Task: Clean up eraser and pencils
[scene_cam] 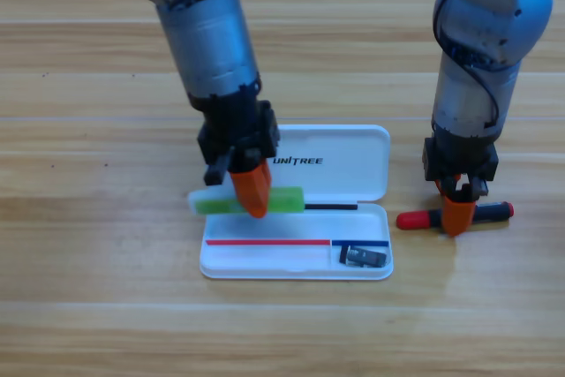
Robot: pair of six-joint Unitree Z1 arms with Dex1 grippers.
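Holding the green stick (265, 200) near its middle, the left gripper (253, 193) hangs over the back edge of the white case (371, 152), and its orange fingers look closed on the stick. The stick lies left to right, the same way as the long tray of the case, with its pale end poking out past the left side. So the tray is just in front of the stick, and a small move toward the front of the worktop (88, 306) should bring it over the tray. The eraser (364, 257) is already in the small box at the right end of the tray. The red marker (422, 217) lies on the worktop just right of the case, also left to right, red at its left end and black at its right. The right gripper (455, 215) points down at its middle, but one cannot tell if those fingers are open or closed. The case is smooth, hard plastic with round corners. The stick is see-through green and the worktop is light wood with long lines.
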